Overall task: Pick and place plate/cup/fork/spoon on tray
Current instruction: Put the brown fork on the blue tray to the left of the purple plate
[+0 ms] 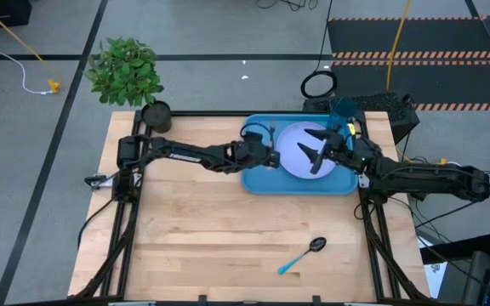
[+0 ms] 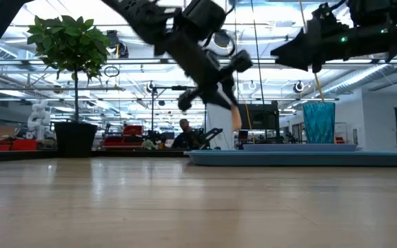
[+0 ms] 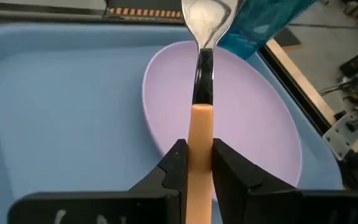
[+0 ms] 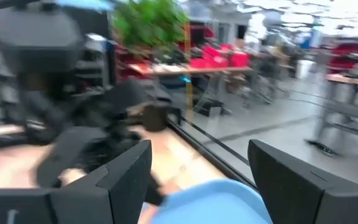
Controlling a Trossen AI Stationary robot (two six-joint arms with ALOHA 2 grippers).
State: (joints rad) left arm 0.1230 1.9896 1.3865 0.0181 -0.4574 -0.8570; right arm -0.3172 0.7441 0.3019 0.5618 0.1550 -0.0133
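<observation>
The blue tray (image 1: 258, 180) lies at the table's far side with the lavender plate (image 1: 294, 153) on it. The teal cup (image 1: 344, 114) stands at the tray's far right corner. My left gripper (image 3: 197, 155) is above the tray's left part, shut on the orange-handled fork (image 3: 202, 74), whose metal end points toward the tray's far edge. My right gripper (image 1: 315, 150) is open and empty, high above the plate. The blue-handled spoon (image 1: 303, 254) lies on the bare table near the front edge. My left gripper pinches the fork's orange handle (image 3: 199, 134) between its two fingers, just behind where the handle meets the metal neck. The fingers come slanting down from the table's left and lie across the fork. The fork is lifted clear above the tray (image 2: 302, 157).
A potted green plant (image 1: 126, 72) stands at the table's far left corner. The wooden table in front of the tray holds only the spoon. The two grippers are close together over the tray.
</observation>
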